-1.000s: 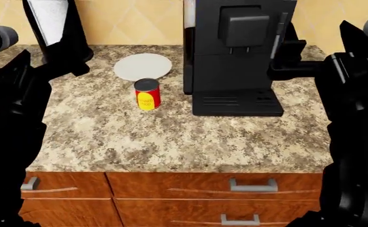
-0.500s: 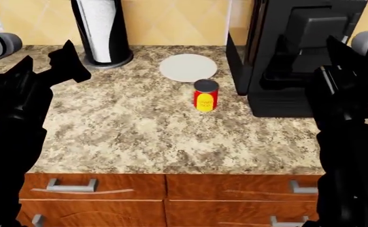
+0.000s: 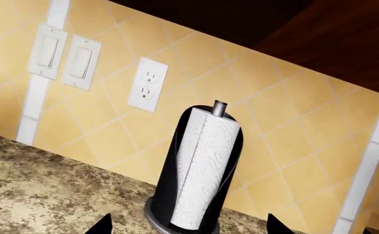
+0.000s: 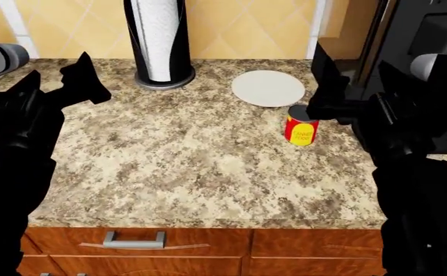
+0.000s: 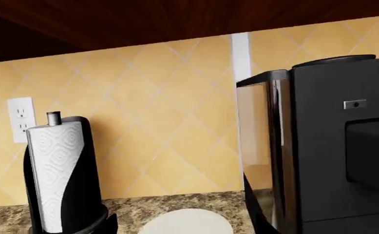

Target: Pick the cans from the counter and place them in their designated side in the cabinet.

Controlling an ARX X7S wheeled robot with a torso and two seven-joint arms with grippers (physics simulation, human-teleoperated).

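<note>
- One can [image 4: 301,130] is in sight, the short red-and-yellow one, standing upright on the worktop [image 4: 193,161] toward the right, just near of the white plate [image 4: 268,88]. No second can shows in any view.
- The right gripper [image 4: 323,86] hangs right over that can, its dark fingers overlapping the can's top in the head view. Whether it touches, I can't tell from here.
- Open or closed? Can't tell for the right gripper; it's a black silhouette. Same for the left gripper [image 4: 81,77], raised over the left of the worktop and nowhere near a can.
- The right wrist view shows the paper-towel roll [image 5: 58,180], the plate's edge and the coffee machine [image 5: 332,146], but no can, so the camera is aimed above it.
- To do this well, I'd say: drop the wrist until the can sits between the fingers, then close around the label's middle.
- Watch the coffee machine just to the right; there's little room for the elbow.
- Lift straight up before swinging toward the cabinet, so the plate stays put.
</note>
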